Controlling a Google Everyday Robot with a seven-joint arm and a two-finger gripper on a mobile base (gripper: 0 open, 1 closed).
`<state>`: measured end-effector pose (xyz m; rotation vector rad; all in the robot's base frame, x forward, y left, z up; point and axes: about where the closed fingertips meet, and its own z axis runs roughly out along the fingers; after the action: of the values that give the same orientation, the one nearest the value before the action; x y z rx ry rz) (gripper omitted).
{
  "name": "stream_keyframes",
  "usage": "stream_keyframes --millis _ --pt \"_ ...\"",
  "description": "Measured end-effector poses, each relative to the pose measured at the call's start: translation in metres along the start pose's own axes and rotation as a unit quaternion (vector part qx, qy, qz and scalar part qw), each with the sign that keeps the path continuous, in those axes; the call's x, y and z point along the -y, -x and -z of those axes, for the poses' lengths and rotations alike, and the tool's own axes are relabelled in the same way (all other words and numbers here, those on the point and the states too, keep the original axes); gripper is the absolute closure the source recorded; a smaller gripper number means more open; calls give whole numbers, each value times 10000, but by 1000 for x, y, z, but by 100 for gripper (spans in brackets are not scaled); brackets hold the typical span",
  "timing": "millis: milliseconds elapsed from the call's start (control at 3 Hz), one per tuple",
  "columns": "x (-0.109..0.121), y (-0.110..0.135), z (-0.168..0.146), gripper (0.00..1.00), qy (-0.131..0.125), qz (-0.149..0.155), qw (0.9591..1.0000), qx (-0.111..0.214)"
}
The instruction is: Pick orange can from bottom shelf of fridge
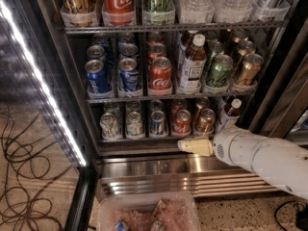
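Observed condition, camera view:

The fridge (159,170) stands open, its glass door (29,105) swung to the left with the white light strip (43,88) lit along its edge. The bottom shelf (144,139) carries a front row of short cans, left to right: two silver-green cans (109,125), a blue can (157,122), a red can (182,121) and the orange can (205,121). The orange can stands upright at the right end of that row, just beside the red can, with more cans behind it. A small white-capped bottle (230,113) stands to its right.

The gripper (195,147) is below and slightly left of the orange can, in front of the shelf's front rail and above the steel sill. It points left and is apart from the can. Whether it is spread or closed cannot be told. The white arm (269,160) enters from the lower right.

The rack above holds blue Pepsi cans (97,76), a Coca-Cola can (160,73), a dark bottle (192,64), a green can (219,71) and a gold-brown can (248,70). A clear plastic bin (144,201) sits on the floor before the fridge. Dark cables (19,167) lie loose at the left.
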<state>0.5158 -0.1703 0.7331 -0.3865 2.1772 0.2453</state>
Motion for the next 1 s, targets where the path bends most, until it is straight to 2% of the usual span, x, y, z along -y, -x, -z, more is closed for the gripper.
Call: stream_keyframes --millis 333,667,1000 --pt "-1 -4 -11 0 -77 -275 9995 167" --pt "-6 -33 -47 0 -138 -763 9966 271" --pt "-18 -56 -76 0 -252 -1106 9928 386"
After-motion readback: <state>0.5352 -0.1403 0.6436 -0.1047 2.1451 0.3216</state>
